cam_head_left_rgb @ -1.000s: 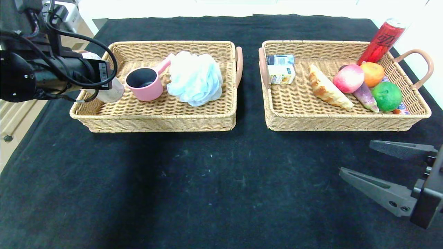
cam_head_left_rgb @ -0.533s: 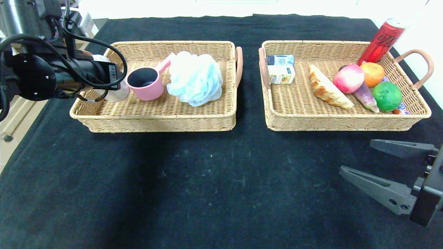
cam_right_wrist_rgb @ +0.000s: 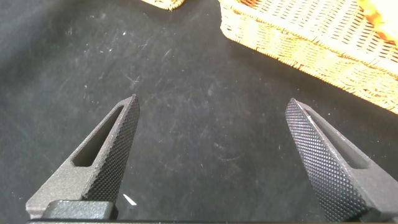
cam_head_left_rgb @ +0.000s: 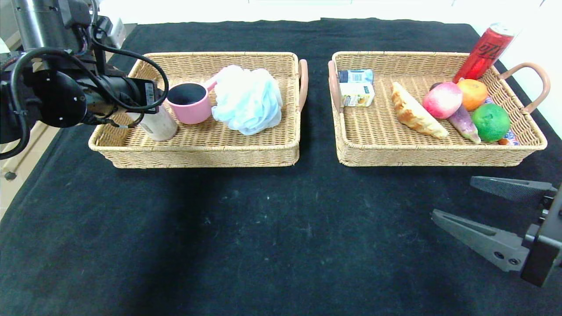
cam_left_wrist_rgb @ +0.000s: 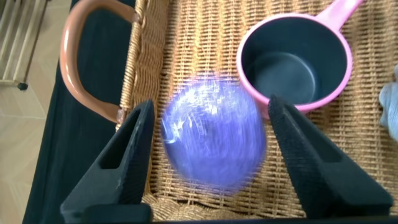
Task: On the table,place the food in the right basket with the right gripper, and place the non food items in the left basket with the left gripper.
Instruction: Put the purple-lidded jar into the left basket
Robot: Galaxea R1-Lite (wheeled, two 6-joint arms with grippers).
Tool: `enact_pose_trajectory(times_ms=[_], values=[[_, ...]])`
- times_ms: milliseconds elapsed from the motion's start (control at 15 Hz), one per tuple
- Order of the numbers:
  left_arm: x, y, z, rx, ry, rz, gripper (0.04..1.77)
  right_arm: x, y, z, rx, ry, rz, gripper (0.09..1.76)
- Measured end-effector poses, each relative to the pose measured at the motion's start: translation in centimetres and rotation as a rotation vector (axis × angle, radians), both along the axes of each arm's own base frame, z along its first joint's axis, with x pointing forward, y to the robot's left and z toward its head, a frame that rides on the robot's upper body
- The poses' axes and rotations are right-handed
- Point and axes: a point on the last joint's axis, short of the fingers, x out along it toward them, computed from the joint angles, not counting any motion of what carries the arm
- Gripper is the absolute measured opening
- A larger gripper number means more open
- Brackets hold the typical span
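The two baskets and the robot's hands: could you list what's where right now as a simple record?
left basket: pink pan, blue bath puff, grey-labelled roll with purple end
right basket: croissant, peach, eggplant, orange, lime, two small cartons
red can: leaning at the right basket's far corner
left hand: over the left basket, fingers open either side of the roll
right hand: open, empty, above the bare table
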Motion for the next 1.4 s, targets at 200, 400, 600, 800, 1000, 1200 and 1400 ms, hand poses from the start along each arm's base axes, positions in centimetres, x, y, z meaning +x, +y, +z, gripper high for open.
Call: enact_pose_trajectory(times_ms=[200, 400, 600, 800, 1000, 1200, 1400], values=[[-0.4, -0.4, 0.0, -0.002, 0.003, -0.015, 1.47, 0.0, 0.0, 0.0, 0.0, 0.0, 0.0, 1.71], [-1.4, -0.9, 0.3, -0.004, 0.001, -0.035, 1.54, 0.0, 0.0, -0.1, -0.001, 0.001, 0.0, 1.71], [-2.8, -1.5, 0.3, -0.004, 0.005, -0.066, 1.6, 0.0, 0.0, -0.1, -0.001, 0.003, 0.001, 1.71], [-4.6, -2.1, -0.3, -0.001, 0.025, -0.103, 1.64, 0.0, 0.0, -0.2, -0.003, 0.005, 0.001, 1.71], [-7.2, -2.4, -0.7, -0.002, 0.033, -0.148, 1.66, 0.0, 0.1, -0.2, -0.006, 0.007, 0.004, 1.71], [-10.6, -3.2, -2.1, 0.008, 0.067, -0.234, 1.68, -0.1, 0.0, 0.3, 0.001, -0.012, -0.003, 1.71], [-14.3, -3.3, -2.6, 0.003, 0.055, -0.326, 1.69, -0.9, -0.7, 0.6, -0.07, -0.025, -0.05, 1.71]])
